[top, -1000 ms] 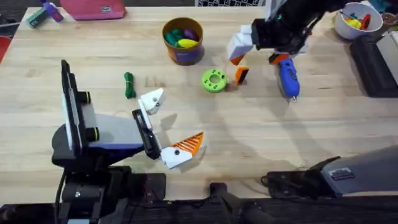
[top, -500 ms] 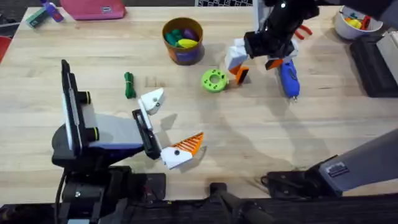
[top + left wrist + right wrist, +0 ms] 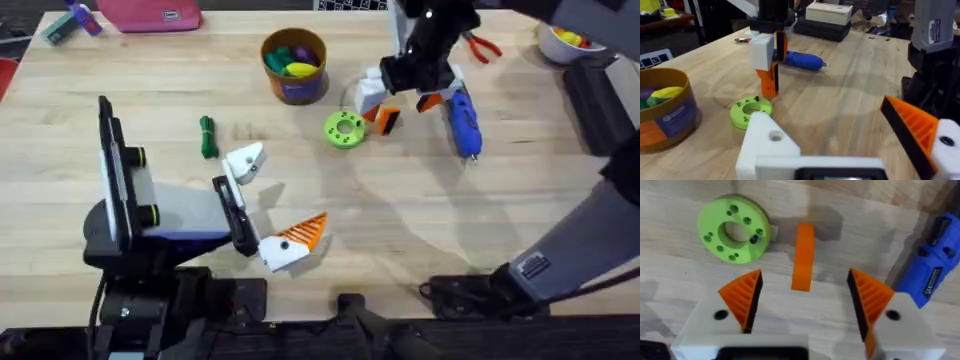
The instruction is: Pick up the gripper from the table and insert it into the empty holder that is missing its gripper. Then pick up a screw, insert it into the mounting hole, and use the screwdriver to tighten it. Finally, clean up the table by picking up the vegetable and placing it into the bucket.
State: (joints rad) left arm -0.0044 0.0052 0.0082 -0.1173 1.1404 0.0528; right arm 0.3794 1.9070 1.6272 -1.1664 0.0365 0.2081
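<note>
1. The right end effector (image 3: 802, 307) hangs open over the table (image 3: 400, 230), ribbed pads either side of the gripper (image 3: 803, 256), likely squaring up for a pinch.
2. The gripper stands on edge just beside the green disc (image 3: 733, 227), with the screwdriver (image 3: 935, 255) near.
3. The left end effector (image 3: 855, 140) rests open, its bare holder (image 3: 767, 145) probably presented for insertion.

The right arm reaches across the far side, its hand (image 3: 400, 92) pointing down with orange ribbed pads (image 3: 742, 296) spread wide apart. The left arm rests low near its base, its hand (image 3: 272, 205) lying open, one finger bare white.
</note>
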